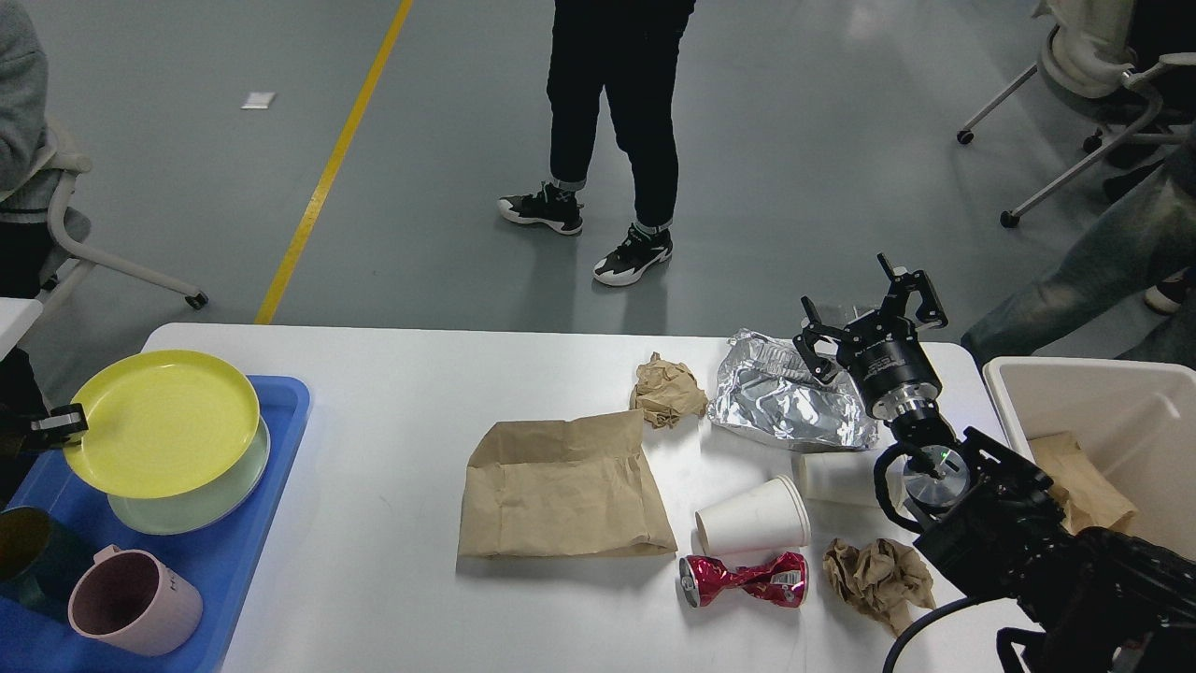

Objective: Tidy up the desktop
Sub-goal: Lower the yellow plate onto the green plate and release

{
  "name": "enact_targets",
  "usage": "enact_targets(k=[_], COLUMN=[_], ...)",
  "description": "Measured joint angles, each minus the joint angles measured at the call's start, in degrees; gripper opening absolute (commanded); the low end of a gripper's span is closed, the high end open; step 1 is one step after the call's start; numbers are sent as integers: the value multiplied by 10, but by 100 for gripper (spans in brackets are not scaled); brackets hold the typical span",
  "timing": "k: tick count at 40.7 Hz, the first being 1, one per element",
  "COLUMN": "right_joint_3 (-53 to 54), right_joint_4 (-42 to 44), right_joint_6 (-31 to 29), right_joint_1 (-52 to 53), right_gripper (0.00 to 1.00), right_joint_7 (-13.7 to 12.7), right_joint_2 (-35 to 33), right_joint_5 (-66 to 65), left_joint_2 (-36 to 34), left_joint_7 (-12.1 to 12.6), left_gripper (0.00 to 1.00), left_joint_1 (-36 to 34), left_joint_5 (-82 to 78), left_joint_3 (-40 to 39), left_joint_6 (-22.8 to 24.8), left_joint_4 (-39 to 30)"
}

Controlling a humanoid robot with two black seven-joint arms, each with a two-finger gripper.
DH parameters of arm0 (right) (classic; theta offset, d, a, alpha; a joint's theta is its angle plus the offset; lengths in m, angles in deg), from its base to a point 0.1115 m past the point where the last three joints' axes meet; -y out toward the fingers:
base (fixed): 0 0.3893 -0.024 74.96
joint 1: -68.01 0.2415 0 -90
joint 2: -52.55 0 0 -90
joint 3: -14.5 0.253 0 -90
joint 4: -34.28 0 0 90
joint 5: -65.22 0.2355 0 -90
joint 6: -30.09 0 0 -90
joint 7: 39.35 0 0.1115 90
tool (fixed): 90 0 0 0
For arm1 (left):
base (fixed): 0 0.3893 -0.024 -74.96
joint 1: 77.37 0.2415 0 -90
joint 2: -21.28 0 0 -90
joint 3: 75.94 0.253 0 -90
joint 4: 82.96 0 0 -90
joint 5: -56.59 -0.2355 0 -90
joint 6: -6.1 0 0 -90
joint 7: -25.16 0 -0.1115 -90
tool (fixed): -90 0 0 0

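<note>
1. Head view: left gripper [58, 425] pinches the yellow plate [161, 435] over the green plate [201, 500] (blue tray [271, 523]).
2. Right gripper [871, 313] spread empty above the foil [785, 402].
3. Desktop [392, 561] spans the foreground.

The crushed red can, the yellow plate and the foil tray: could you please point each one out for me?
crushed red can [745, 579], head view, on its pinched middle.
yellow plate [161, 435], head view, on its inner face.
foil tray [785, 404], head view, on its crinkled centre.

Smooth white desktop [392, 561], crinkled shiny foil [790, 402], creased matt paper bag [561, 491].
</note>
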Motion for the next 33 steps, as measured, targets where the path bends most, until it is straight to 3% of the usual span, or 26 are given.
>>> enact_targets(k=[6,10,21,28,33], right_joint_3=[0,0,0,0,0], right_joint_4=[0,0,0,0,0], right_joint_6=[1,1,1,0,0], right_joint_1=[0,0,0,0,0], right_gripper=[100,100,100,100,100], right_joint_7=[0,0,0,0,0], right_joint_2=[0,0,0,0,0], right_joint_5=[0,0,0,0,0], left_joint_2=[19,32,40,46,48], left_joint_7=[1,1,1,1,0], left_gripper=[0,0,5,20,42], left_joint_1=[84,126,145,150,156], left_joint_5=[5,5,5,5,5], left_joint_3=[-59,-93,-120,-120,-120], left_joint_6=[-55,-68,-70,-70,-70], left_joint_4=[27,46,59,81,101])
